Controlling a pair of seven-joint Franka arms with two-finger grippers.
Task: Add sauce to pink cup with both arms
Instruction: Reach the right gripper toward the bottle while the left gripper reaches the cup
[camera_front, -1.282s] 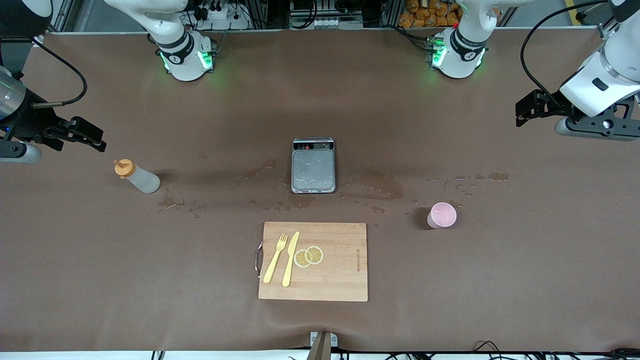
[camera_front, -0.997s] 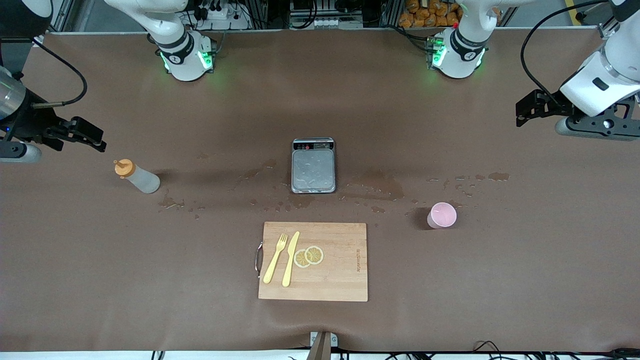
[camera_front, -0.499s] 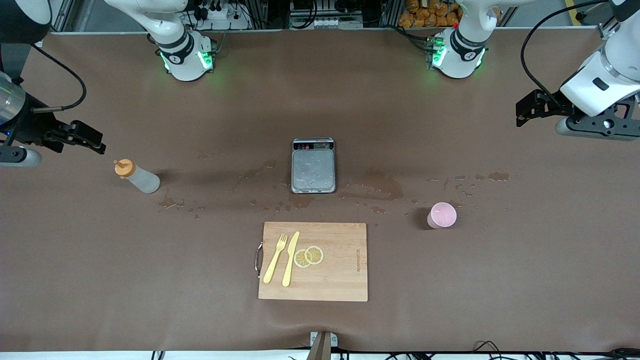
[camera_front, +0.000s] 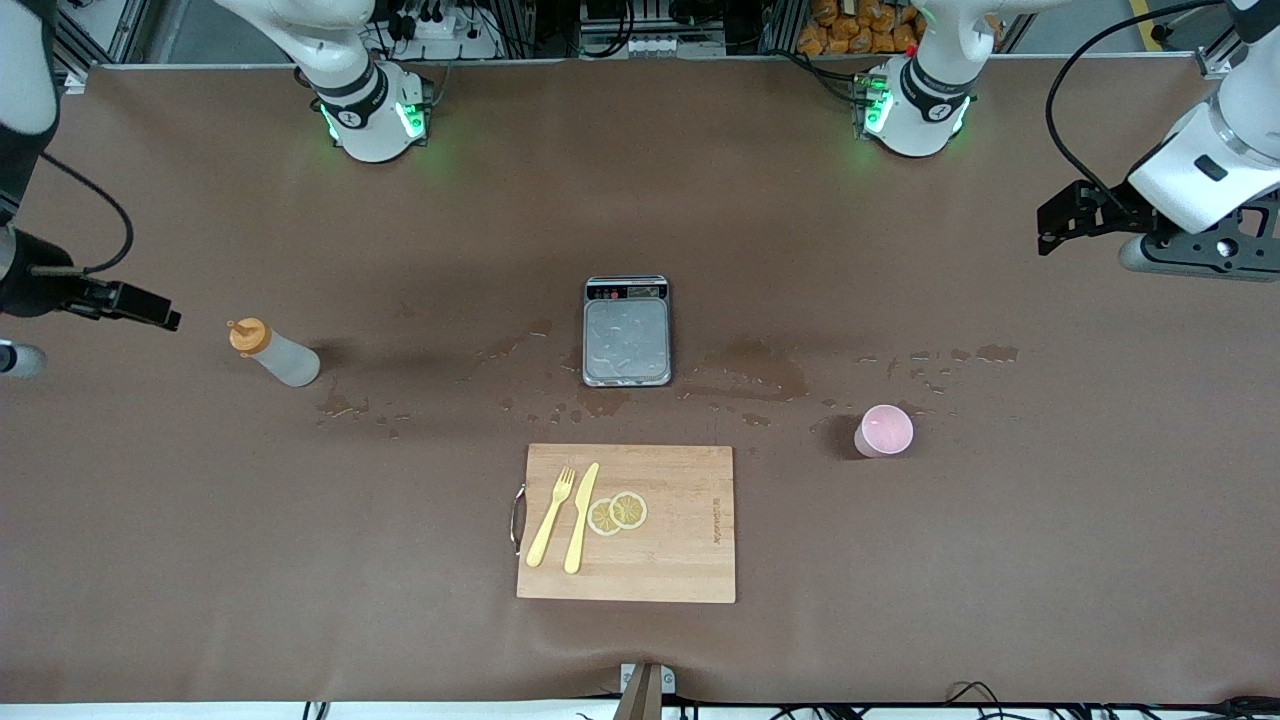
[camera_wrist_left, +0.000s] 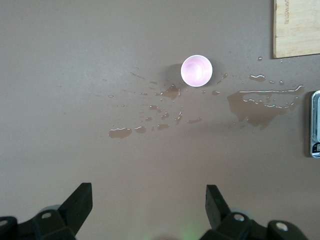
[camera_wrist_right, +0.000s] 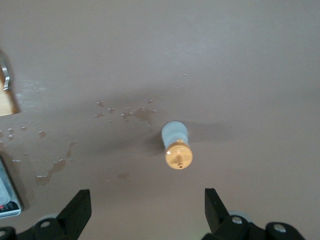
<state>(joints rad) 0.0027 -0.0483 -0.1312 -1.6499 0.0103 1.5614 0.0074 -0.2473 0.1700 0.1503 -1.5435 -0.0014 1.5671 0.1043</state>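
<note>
The sauce bottle (camera_front: 272, 357), translucent with an orange cap, stands upright toward the right arm's end of the table, also in the right wrist view as the bottle (camera_wrist_right: 176, 143). My right gripper (camera_front: 160, 316) hangs open over bare table beside it, apart from it, with nothing between its fingers (camera_wrist_right: 80, 205). The pink cup (camera_front: 884, 431) stands upright toward the left arm's end; the left wrist view looks into the cup (camera_wrist_left: 196, 70) from above. My left gripper (camera_front: 1050, 225) hangs open and empty over the table's left-arm end, well away from the cup.
A grey scale (camera_front: 627, 331) sits mid-table among wet patches. Nearer the front camera lies a wooden cutting board (camera_front: 690, 560) with a yellow fork, a knife and lemon slices. Spilled drops (camera_wrist_left: 150, 115) spread by the cup.
My right gripper has drawn back toward the right arm's end of the table, away from the bottle. My left gripper has shifted slightly. Both stay open.
</note>
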